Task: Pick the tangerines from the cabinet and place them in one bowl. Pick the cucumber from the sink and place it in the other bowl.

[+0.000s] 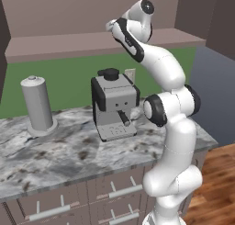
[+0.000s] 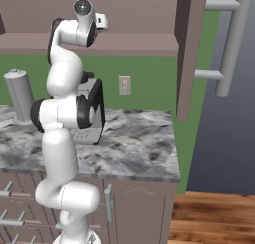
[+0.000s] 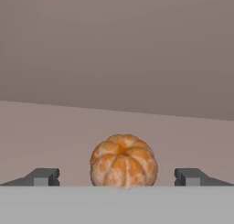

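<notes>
A bright orange tangerine [image 3: 123, 160] sits on the mauve-brown shelf floor of the cabinet [image 3: 55, 136], close in front of the hand camera. My gripper [image 3: 117, 176] is open, with one dark fingertip [image 3: 43, 176] to the left of the fruit and the other to its right, both apart from it. From the base views, the white arm reaches up and the hand [image 1: 112, 25] is at the front edge of the cabinet shelf [image 1: 59, 42], also seen from the other side [image 2: 102, 21]. The bowls, cucumber and sink are out of view.
Below the shelf on the marble counter [image 1: 55, 155] stand a grey espresso machine [image 1: 114, 104] and a grey cylindrical canister [image 1: 37, 104]. A cabinet side panel [image 2: 185, 54] hangs at the right. Drawers with metal handles [image 1: 124, 190] run under the counter.
</notes>
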Robot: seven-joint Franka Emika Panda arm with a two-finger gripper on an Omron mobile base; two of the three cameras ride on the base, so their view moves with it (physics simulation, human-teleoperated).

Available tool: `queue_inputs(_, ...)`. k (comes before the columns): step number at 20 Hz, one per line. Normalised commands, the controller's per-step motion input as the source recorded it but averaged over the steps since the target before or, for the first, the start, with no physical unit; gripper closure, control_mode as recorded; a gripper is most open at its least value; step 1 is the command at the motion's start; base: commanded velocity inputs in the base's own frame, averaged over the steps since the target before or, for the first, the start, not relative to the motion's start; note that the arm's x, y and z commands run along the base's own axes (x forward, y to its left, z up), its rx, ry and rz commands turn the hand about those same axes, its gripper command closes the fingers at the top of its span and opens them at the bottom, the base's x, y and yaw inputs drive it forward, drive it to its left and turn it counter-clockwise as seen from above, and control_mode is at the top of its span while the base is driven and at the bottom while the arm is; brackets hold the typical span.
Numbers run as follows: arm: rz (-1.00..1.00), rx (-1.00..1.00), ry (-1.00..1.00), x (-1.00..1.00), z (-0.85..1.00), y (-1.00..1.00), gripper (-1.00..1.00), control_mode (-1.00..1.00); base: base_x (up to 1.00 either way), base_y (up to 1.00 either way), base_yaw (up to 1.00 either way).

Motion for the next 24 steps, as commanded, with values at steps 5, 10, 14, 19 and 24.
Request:
queue_inputs(5,0.0,0.0,0.0,0.11,-0.01,0.0,-1.0,-1.0,0.0,0.0,0.0)
queue_inputs(10,0.0,0.0,0.0,0.05,-0.12,0.0,-1.0,-1.0,0.0,0.0,0.0)
queue_inputs(14,0.0,0.0,0.0,0.01,-0.2,0.0,-1.0,-1.0,0.0,0.0,0.0)
queue_inputs(19,0.0,0.0,0.0,0.0,-0.18,0.0,-1.0,-1.0,0.0,0.0,0.0)
queue_inputs(24,0.0,0.0,0.0,0.0,-0.04,0.09,-1.0,-1.0,0.0,0.0,0.0)
